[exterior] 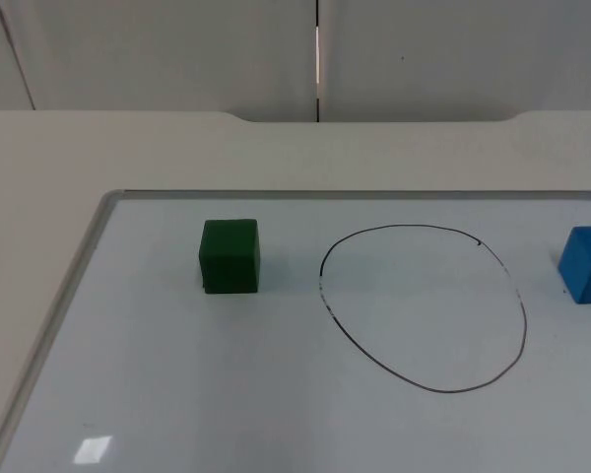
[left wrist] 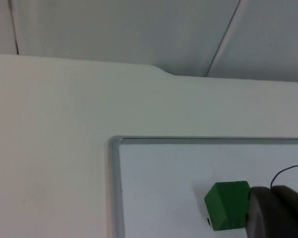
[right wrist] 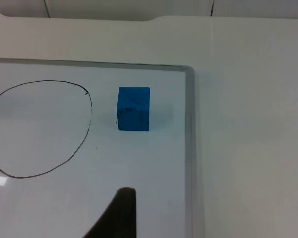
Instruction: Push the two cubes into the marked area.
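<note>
Item: white surface (exterior: pixel 59 158) carrying a whiteboard (exterior: pixel 177 394) with a grey frame, grey partition wall behind. Green cube (exterior: pixel 229 256): on the whiteboard, left of centre in the top view, outside and left of the outline, apart from it. Marked area (exterior: pixel 424 307): a black hand-drawn oval outline on the whiteboard, right of centre. Blue cube (exterior: pixel 588 264): at the right edge of the top view, outside and right of the outline. Left claw (left wrist: pixel 275 210): two dark fingertips seen in the left wrist view, just beside the green cube; fingers closed together. Right claw (right wrist: pixel 116 215): one dark fingertip over the whiteboard, well apart from the blue cube; spread cannot be told.
</note>
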